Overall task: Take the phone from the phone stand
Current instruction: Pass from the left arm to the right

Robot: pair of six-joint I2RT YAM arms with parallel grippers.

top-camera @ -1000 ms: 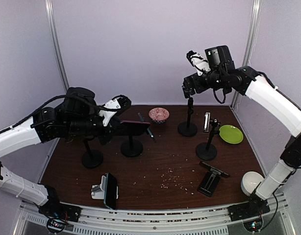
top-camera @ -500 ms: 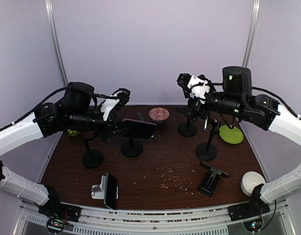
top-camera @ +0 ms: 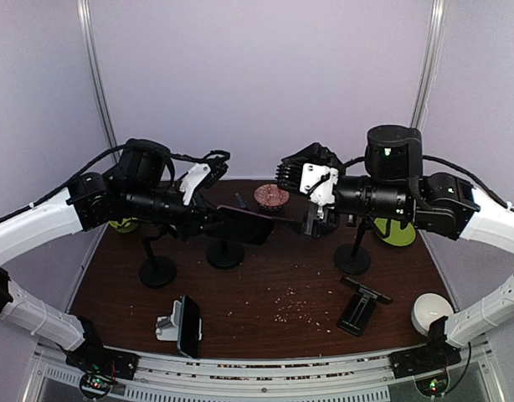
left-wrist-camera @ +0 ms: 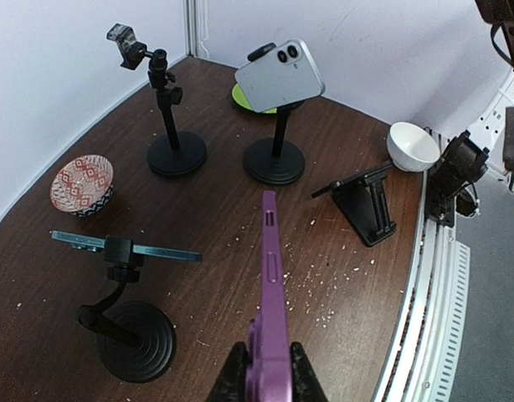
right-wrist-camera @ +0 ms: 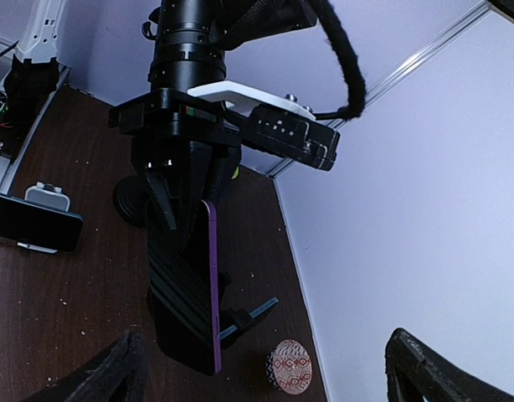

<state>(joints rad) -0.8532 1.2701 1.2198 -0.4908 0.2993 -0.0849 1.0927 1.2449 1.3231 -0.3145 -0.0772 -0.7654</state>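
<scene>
My left gripper (top-camera: 208, 219) is shut on the near end of a purple phone (top-camera: 247, 224) and holds it edge-up in the air above the table, clear of the stands. In the left wrist view its fingers (left-wrist-camera: 230, 377) pinch the phone (left-wrist-camera: 271, 276). My right gripper (top-camera: 299, 197) is wide open and empty, just right of the phone's free end and facing it. The right wrist view shows the phone (right-wrist-camera: 208, 285) hanging from the left gripper (right-wrist-camera: 182, 159), between my spread right fingertips (right-wrist-camera: 123, 360). A round-base stand (top-camera: 225, 253) below carries a thin blue phone (left-wrist-camera: 127, 249).
Other round-base stands (top-camera: 156, 270) (top-camera: 353, 255) stand around. A silver phone (left-wrist-camera: 278, 75) sits on one. A patterned bowl (top-camera: 271, 195), green plate (top-camera: 395, 230), white bowl (top-camera: 429, 311), black folding stand (top-camera: 362, 306) and a dark phone on a white stand (top-camera: 186, 325) are on the table.
My right arm has swung left and toward the front from the back until its open gripper faces the phone. My left gripper has carried the purple phone a little to the right.
</scene>
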